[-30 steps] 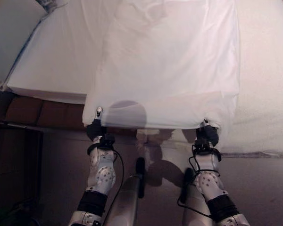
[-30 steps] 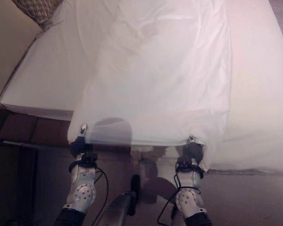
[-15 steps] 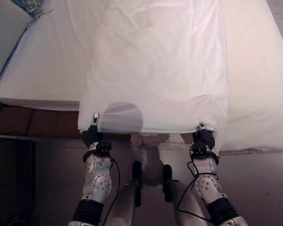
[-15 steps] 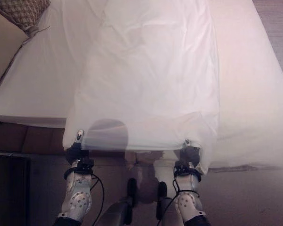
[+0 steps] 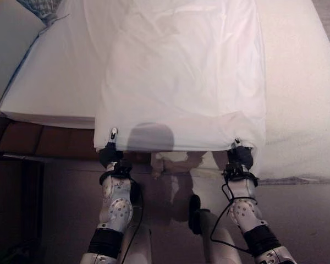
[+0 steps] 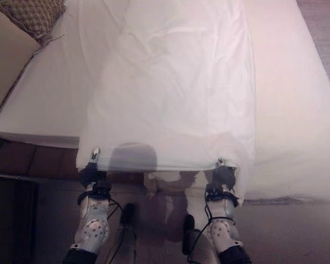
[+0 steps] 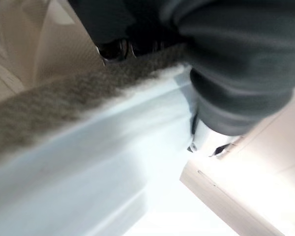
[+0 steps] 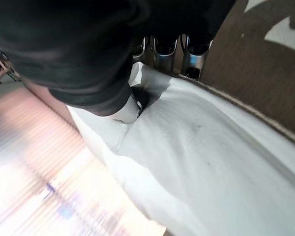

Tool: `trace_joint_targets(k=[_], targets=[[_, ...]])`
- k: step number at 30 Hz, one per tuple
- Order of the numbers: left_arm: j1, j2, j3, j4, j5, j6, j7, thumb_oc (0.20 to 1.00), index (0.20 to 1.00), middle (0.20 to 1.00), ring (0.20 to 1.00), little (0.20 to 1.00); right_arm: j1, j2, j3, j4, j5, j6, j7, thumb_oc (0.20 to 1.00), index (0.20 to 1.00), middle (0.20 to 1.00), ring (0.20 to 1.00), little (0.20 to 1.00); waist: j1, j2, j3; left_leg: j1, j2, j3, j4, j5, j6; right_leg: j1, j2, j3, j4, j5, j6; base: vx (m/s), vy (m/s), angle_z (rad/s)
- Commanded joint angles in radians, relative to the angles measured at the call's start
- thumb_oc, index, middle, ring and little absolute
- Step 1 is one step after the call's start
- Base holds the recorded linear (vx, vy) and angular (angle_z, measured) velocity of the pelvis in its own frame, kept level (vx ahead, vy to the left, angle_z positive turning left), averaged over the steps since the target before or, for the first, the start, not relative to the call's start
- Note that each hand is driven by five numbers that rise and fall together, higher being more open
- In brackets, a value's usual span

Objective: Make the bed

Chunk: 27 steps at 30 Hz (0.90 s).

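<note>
A white sheet (image 5: 181,77) lies stretched over the middle of the bed, its near edge lifted off the mattress (image 5: 55,82). My left hand (image 5: 109,155) holds the sheet's near left corner, fingers and thumb pinched on the cloth (image 7: 88,162). At the near right corner my right hand (image 5: 239,158) is curled on the sheet (image 8: 196,162) in the same way. Both hands hang just past the foot of the bed, level with each other.
A patterned pillow (image 6: 36,14) rests at the far left corner of the bed. The brown bed base (image 5: 38,140) shows under the mattress at the left. Carpet floor (image 5: 308,220) lies below the bed's foot. The mattress's right part (image 5: 302,99) is bare.
The view has shifted slightly. Both hands keep their hold on the sheet's corners, and the near edge sits at about the same height in the picture as half a second ago.
</note>
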Motion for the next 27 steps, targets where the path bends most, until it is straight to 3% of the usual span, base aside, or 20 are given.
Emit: trace_joint_targets(k=[1,3,5,6,7,8,10,11,12,14,15,18,24,25,26,27], targets=[[-0.005,0.138,0.152,-0.091,0.005,-0.158,0.026,0.200,0.200,0.200,0.200,0.200,0.049,-0.089,-0.187,-0.030,-0.020,-0.123,-0.050,0.200,0.200,0.200,0.200,0.200,0.004,0.003,-0.063,0.026,-0.125,0.039,-0.066,0.134,0.000,0.074,-0.125,0.136,-0.221,0.194,0.178,0.02,0.465,0.07],[-0.011,0.151,0.128,-0.073,0.003,-0.146,0.010,0.200,0.200,0.200,0.200,0.200,0.054,-0.075,-0.211,-0.036,-0.025,-0.122,-0.065,0.200,0.200,0.200,0.200,0.200,-0.013,0.006,-0.055,-0.021,-0.232,0.074,0.099,0.051,0.023,0.127,-0.220,0.145,-0.315,0.295,0.187,0.07,0.628,0.53],[-0.011,0.151,0.128,-0.073,0.003,-0.146,0.010,0.200,0.200,0.200,0.200,0.200,0.054,-0.075,-0.211,-0.036,-0.025,-0.122,-0.066,0.200,0.200,0.200,0.200,0.200,-0.014,0.006,-0.057,-0.023,-0.232,0.074,0.100,0.051,0.024,0.126,-0.220,0.145,-0.316,0.296,0.188,0.09,0.479,0.66],[0.035,0.156,0.136,-0.091,-0.007,-0.137,-0.009,0.200,0.200,0.200,0.200,0.200,0.057,-0.054,-0.201,-0.029,-0.031,-0.105,-0.050,0.200,0.200,0.200,0.200,0.200,-0.006,0.012,-0.073,-0.011,-0.272,0.161,0.143,-0.019,0.068,0.154,-0.293,0.023,-0.421,0.413,0.178,0.16,0.868,0.06],[0.062,0.168,0.154,-0.103,0.002,-0.130,-0.012,0.200,0.200,0.200,0.200,0.200,0.057,-0.049,-0.191,-0.039,-0.042,-0.103,-0.045,0.200,0.200,0.200,0.200,0.200,0.004,0.009,-0.079,0.008,-0.272,0.186,0.127,-0.021,0.078,0.172,-0.266,-0.044,-0.427,0.373,0.163,0.14,1.136,-0.45],[0.068,0.164,0.150,-0.110,-0.004,-0.131,-0.011,0.200,0.200,0.200,0.200,0.200,0.054,-0.051,-0.173,-0.032,-0.029,-0.101,-0.031,0.200,0.200,0.200,0.200,0.200,-0.009,0.006,-0.076,0.044,-0.292,0.212,0.058,-0.004,0.092,0.126,-0.136,-0.043,-0.355,0.279,0.132,0.00,0.455,-1.32],[0.068,0.164,0.151,-0.110,-0.004,-0.131,-0.011,0.200,0.200,0.200,0.200,0.200,0.053,-0.051,-0.173,-0.031,-0.029,-0.102,-0.030,0.200,0.200,0.200,0.200,0.200,-0.008,0.003,-0.080,0.042,-0.293,0.214,0.053,0.001,0.092,0.117,-0.138,-0.039,-0.349,0.278,0.131,-0.02,0.277,-1.46],[0.080,0.146,0.159,-0.126,0.004,-0.113,-0.002,0.200,0.200,0.200,0.200,0.200,0.050,-0.050,-0.150,-0.026,-0.013,-0.099,-0.020,0.200,0.200,0.200,0.200,0.200,-0.020,-0.006,-0.063,0.098,-0.331,0.238,-0.020,0.021,0.090,0.083,0.012,-0.045,-0.283,0.197,0.101,-0.01,0.338,-0.54],[0.085,0.142,0.154,-0.125,0.010,-0.106,-0.002,0.200,0.200,0.200,0.200,0.200,0.053,-0.054,-0.145,-0.031,-0.015,-0.102,-0.017,0.200,0.200,0.200,0.200,0.200,-0.025,-0.008,-0.057,0.112,-0.339,0.239,-0.034,0.028,0.091,0.083,0.048,-0.015,-0.272,0.188,0.091,-0.01,0.338,-0.35],[0.085,0.142,0.154,-0.125,0.010,-0.106,-0.002,0.200,0.200,0.200,0.200,0.200,0.053,-0.054,-0.145,-0.031,-0.015,-0.102,-0.017,0.200,0.200,0.200,0.200,0.200,-0.025,-0.008,-0.057,0.112,-0.339,0.239,-0.034,0.029,0.091,0.082,0.049,-0.014,-0.272,0.188,0.091,-0.01,0.050,-0.15],[0.078,0.129,0.131,-0.108,0.013,-0.104,-0.001,0.200,0.200,0.200,0.200,0.200,0.069,-0.064,-0.122,-0.044,-0.014,-0.099,-0.002,0.200,0.200,0.200,0.200,0.200,-0.044,0.000,-0.043,0.124,-0.351,0.238,-0.032,0.024,0.098,0.073,0.114,0.082,-0.236,0.170,0.071,-0.02,0.050,0.08],[0.075,0.114,0.119,-0.091,-0.001,-0.105,-0.009,0.200,0.200,0.200,0.200,0.200,0.071,-0.085,-0.105,-0.034,-0.018,-0.089,0.016,0.200,0.200,0.200,0.200,0.200,-0.037,0.013,-0.043,0.103,-0.351,0.247,-0.016,0.020,0.107,0.051,0.117,0.107,-0.212,0.166,0.068,-0.03,-0.005,0.20],[0.099,0.083,0.134,-0.061,-0.029,-0.100,-0.014,0.200,0.200,0.200,0.200,0.200,0.083,-0.100,-0.124,-0.035,-0.029,-0.075,0.015,0.200,0.200,0.200,0.200,0.200,-0.030,0.047,-0.068,0.106,-0.331,0.274,-0.010,0.018,0.103,0.072,0.102,0.067,-0.259,0.175,0.075,0.05,-0.089,-0.09],[0.099,0.080,0.132,-0.058,-0.029,-0.098,-0.021,0.200,0.200,0.200,0.200,0.200,0.088,-0.107,-0.130,-0.043,-0.043,-0.080,0.012,0.200,0.200,0.200,0.200,0.200,-0.033,0.045,-0.071,0.102,-0.331,0.276,0.014,0.017,0.098,0.087,0.102,0.064,-0.273,0.172,0.069,0.01,-0.101,0.03],[0.091,0.080,0.128,-0.054,-0.030,-0.099,-0.027,0.200,0.200,0.200,0.200,0.200,0.095,-0.119,-0.157,-0.064,-0.067,-0.093,0.002,0.200,0.200,0.200,0.200,0.200,-0.037,0.036,-0.052,0.054,-0.326,0.279,0.119,0.031,0.066,0.114,0.089,0.053,-0.296,0.173,0.060,0.00,-0.102,0.07],[0.090,0.080,0.128,-0.054,-0.029,-0.099,-0.027,0.200,0.200,0.200,0.200,0.200,0.094,-0.118,-0.157,-0.065,-0.067,-0.092,0.001,0.200,0.200,0.200,0.200,0.200,-0.038,0.038,-0.052,0.050,-0.325,0.277,0.127,0.028,0.065,0.114,0.090,0.050,-0.297,0.173,0.060,-0.02,-0.083,0.24]])
